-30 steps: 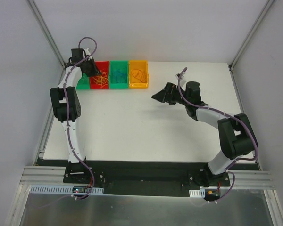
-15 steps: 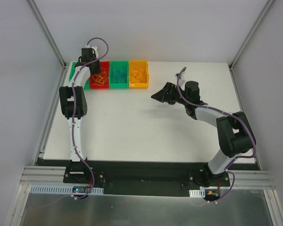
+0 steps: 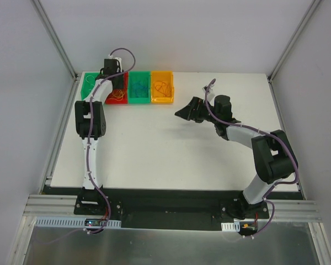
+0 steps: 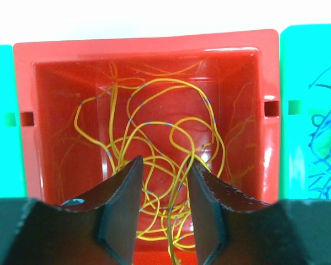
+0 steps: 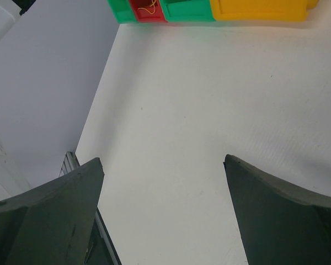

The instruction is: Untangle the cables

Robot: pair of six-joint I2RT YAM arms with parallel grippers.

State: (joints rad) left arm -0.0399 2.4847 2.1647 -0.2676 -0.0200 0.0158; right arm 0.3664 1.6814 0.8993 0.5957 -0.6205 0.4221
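Observation:
Several thin yellow cables (image 4: 154,124) with blue flecks lie tangled in loops in the red bin (image 4: 154,47). My left gripper (image 4: 165,163) hangs right over this bin (image 3: 111,100), jaws apart, and one yellow strand runs up between the fingers close to the right one. Blue cables (image 4: 325,149) lie in the green bin to the right (image 3: 139,86). Orange cables (image 3: 163,87) lie in the yellow bin (image 3: 162,95). My right gripper (image 3: 182,113) is open and empty above the bare white table (image 5: 209,110), right of the bins.
Another green bin (image 3: 88,83) stands at the far left of the row, beside the table's left edge. The row of bins shows at the top of the right wrist view, with the yellow bin (image 5: 259,10) nearest. Grey walls enclose the table.
My left arm has swung right, its fingers still over the red bin. The right arm has barely moved.

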